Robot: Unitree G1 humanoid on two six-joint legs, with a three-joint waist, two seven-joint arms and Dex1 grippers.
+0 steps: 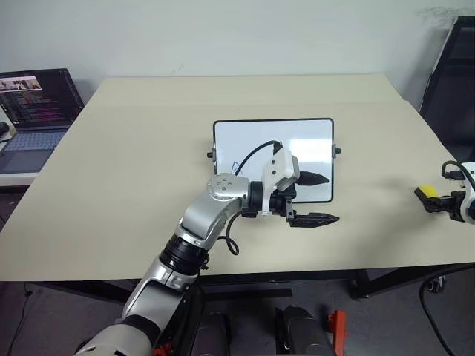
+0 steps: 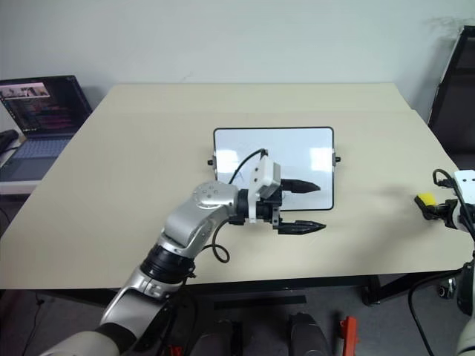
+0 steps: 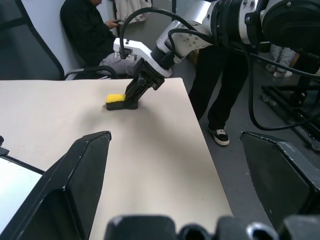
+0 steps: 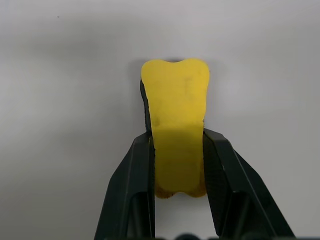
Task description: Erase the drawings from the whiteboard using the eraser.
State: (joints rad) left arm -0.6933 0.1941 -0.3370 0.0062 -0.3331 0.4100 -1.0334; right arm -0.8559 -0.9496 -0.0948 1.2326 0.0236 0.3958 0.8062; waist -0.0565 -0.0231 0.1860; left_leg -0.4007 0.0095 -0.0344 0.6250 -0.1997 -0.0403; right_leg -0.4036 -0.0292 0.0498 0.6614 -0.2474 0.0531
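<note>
The board (image 1: 297, 144) lies flat near the middle of the beige counter (image 1: 133, 185), long side across, its thin black frame closed all round and a small black knob on each short side. A trace of blue ink (image 1: 236, 166) shows on the white surface just beside the left arm's wrist; the letters themselves cannot be made out, since the arm covers that part of the board.

The left hand (image 1: 318, 198) hovers over the board's near right corner, pointing to the robot's right, its two black fingers well apart with nothing between them: one finger sits over the white surface, the other over the counter just beyond the frame.

The eraser (image 4: 176, 125) is at the counter's right edge, well apart from the board. The right hand (image 3: 132, 97) is clamped on it, the two fingers pressing its long sides so that the yellow block bulges between them. In the left wrist view the eraser's dark underside rests on the counter.

A laptop (image 1: 37, 111) with a lit screen stands off the counter's left side. A seated person in dark clothes (image 3: 87, 30) is behind the counter's right end, and another person's legs (image 3: 220, 85) stand nearby.
</note>
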